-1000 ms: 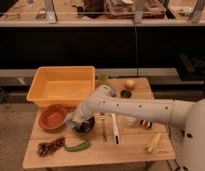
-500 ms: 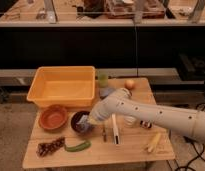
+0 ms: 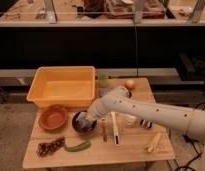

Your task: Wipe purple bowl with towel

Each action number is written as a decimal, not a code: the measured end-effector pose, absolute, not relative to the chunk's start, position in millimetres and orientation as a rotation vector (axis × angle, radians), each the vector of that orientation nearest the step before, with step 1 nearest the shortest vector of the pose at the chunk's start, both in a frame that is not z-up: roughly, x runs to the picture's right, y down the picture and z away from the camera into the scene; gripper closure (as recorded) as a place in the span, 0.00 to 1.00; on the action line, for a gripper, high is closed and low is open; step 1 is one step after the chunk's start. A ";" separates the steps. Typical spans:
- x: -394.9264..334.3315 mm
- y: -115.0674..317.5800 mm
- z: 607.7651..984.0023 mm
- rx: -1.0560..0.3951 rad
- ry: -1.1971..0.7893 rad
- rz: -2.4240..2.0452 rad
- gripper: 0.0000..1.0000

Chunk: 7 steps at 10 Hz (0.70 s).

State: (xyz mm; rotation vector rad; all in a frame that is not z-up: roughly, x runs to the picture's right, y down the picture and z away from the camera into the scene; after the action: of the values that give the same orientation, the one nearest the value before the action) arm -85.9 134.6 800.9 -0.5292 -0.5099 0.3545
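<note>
Behind everything runs a dark counter with a railing above it. In front stands a light wooden table (image 3: 127,152), and the robot's white arm (image 3: 146,111) reaches across it from the right. A second ago the arm was humped up over the table's middle. It has now shifted a little to the right.

A yellow plastic tub (image 3: 61,103) fills the back left corner. Just in front of it sits the orange-brown bowl (image 3: 53,117), and right beside that, to its right, the purple bowl (image 3: 77,126).

The gripper (image 3: 88,119) has stayed at the purple bowl throughout, drifting only a little toward the bowl's right rim. It is clamped shut on the towel (image 3: 85,120), a pale grey-blue wad pressed down inside the bowl. More of the bowl's dark left side shows than a second ago.

I read this as a wiping stroke under way. The cloth is in contact and sweeping across the inside, so the task is in its main phase rather than the approach, and the bowl has not visibly slid.

Smaller things lie around untouched:
- a banana (image 3: 154,142) at the front right
- a green vegetable (image 3: 77,146) and a dark clustered item (image 3: 50,146) at the front left
- a white-handled utensil (image 3: 115,132) under the arm
- a green cup (image 3: 103,80) and a round fruit (image 3: 129,84) at the back
</note>
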 end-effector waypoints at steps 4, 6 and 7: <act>-103.5 130.4 810.5 -0.519 -0.510 0.342 1.00; -103.3 131.0 806.2 -0.515 -0.525 0.336 1.00; -101.4 131.9 799.8 -0.512 -0.536 0.334 1.00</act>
State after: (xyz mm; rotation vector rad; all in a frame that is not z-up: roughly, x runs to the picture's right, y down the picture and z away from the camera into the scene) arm -101.4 131.9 799.8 -0.5119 -0.5356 0.3337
